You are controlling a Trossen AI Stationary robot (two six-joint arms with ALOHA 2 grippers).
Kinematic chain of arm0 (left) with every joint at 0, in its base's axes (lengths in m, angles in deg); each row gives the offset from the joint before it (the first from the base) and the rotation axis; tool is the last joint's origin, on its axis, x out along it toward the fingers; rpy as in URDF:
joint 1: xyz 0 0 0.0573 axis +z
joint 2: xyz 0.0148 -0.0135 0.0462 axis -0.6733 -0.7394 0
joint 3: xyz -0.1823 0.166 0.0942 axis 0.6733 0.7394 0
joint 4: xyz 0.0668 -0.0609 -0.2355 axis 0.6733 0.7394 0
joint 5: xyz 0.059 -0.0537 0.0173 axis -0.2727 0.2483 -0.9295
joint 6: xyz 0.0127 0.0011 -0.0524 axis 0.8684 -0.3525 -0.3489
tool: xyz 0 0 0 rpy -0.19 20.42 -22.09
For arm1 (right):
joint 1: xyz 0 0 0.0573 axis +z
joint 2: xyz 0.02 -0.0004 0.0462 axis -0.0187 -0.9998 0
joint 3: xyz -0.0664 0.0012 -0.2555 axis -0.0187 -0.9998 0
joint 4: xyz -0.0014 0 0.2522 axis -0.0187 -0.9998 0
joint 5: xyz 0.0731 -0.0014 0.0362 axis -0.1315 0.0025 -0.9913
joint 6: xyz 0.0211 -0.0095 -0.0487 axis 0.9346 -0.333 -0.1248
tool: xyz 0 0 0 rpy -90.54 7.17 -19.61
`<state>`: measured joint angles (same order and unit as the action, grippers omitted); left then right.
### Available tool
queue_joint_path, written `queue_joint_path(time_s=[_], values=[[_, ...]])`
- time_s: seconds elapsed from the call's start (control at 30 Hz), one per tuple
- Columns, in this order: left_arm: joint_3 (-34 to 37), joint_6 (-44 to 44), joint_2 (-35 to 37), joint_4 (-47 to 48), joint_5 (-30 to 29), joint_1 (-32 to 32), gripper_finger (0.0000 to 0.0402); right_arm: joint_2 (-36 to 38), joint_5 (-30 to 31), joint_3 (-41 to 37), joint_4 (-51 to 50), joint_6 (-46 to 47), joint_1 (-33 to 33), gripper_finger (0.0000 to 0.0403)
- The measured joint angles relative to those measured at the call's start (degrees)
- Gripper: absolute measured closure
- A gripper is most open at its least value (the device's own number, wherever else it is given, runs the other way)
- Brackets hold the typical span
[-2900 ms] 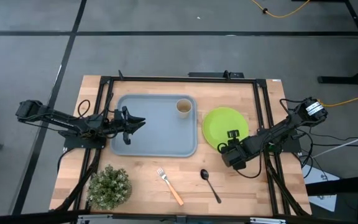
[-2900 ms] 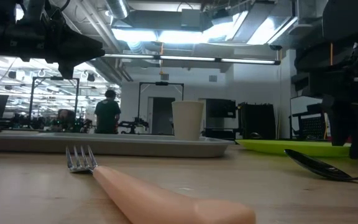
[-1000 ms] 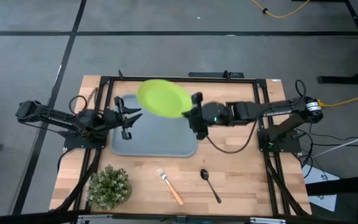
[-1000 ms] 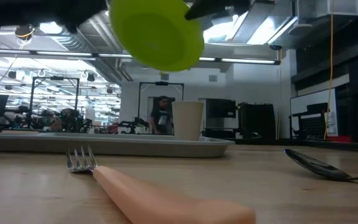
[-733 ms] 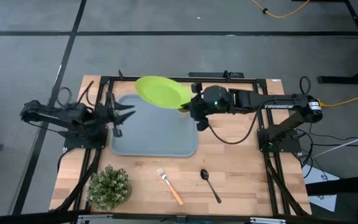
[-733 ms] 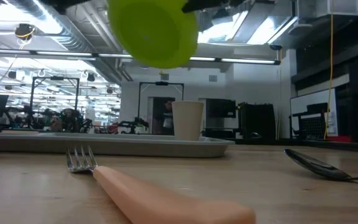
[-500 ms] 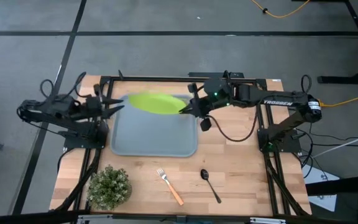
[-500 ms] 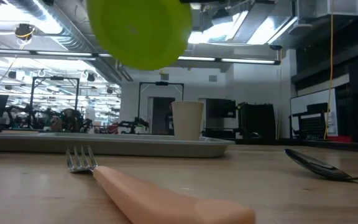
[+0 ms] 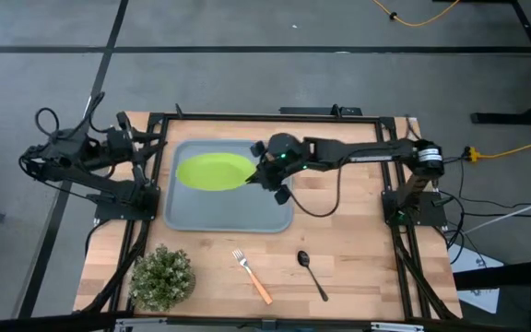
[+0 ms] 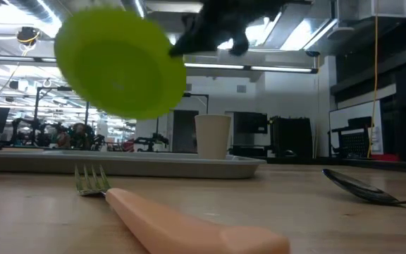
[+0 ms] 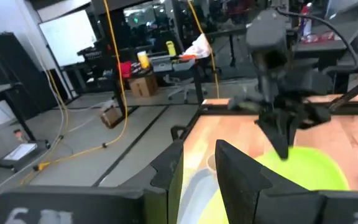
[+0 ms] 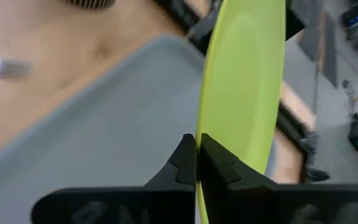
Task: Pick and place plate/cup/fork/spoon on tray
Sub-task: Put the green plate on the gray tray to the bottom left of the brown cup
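Note:
The lime-green plate (image 9: 212, 171) hangs tilted over the grey-blue tray (image 9: 233, 214), with my right gripper (image 9: 258, 175) shut on it. It is also clear of the tray in the low view, the plate (image 10: 118, 70) showing its underside. The beige cup (image 10: 213, 135) stands on the tray's far right corner; the right arm hides it from above. The orange-handled fork (image 9: 252, 275) and the dark spoon (image 9: 312, 274) lie on the table near the front edge. My left gripper (image 9: 144, 150) is open, drawn back past the tray's left side. My right gripper pinches the plate's rim (image 12: 199, 140) between its two fingers, on the side of the plate toward the table's right. The fingers (image 12: 219, 165) reach in from the right. The plate is lifted clear above the tray and tilted, seen edge-on from the wrist.
A small potted plant (image 9: 162, 275) stands at the table's near left corner. A black frame (image 9: 275, 116) runs round the work area. The room beyond the table shows desks and cables.
My right gripper has carried the plate toward the table's left and lower, from above the tray's far edge to over the tray's left half; the plate has tipped as it went. My left arm has drawn back toward the table's left edge.

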<state>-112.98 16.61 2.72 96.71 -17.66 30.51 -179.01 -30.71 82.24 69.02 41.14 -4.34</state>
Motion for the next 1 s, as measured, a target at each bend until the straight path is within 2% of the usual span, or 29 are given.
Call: queue_joint_path(time_s=[0.2, 0.5, 0.63, 0.87, 1.0], values=[[0.0, -3.4, 0.0, 3.4, -0.8, 0.0, 0.0315, -6.9, 1.8, 0.0, 1.3, -2.6, 1.1, 0.0399], [0.0, -4.2, 0.0, 4.1, -0.8, 0.0, 0.0315, -11.9, 15.2, 0.0, 2.0, -1.6, 4.7, 0.0399], [0.0, -5.4, 0.0, 4.0, -0.8, 0.0, 0.0315, -13.4, 15.4, 0.0, 2.2, -1.4, 5.8, 0.0397], [0.0, -5.9, 0.0, 4.0, -0.8, 0.0, 0.0315, -15.3, 15.4, 0.0, 2.1, -1.5, 5.8, 0.0362], [0.0, -5.9, 0.0, 4.0, -0.8, 0.0, 0.0315, -15.4, 15.3, 0.0, 2.0, -1.5, 5.8, 0.0355]])
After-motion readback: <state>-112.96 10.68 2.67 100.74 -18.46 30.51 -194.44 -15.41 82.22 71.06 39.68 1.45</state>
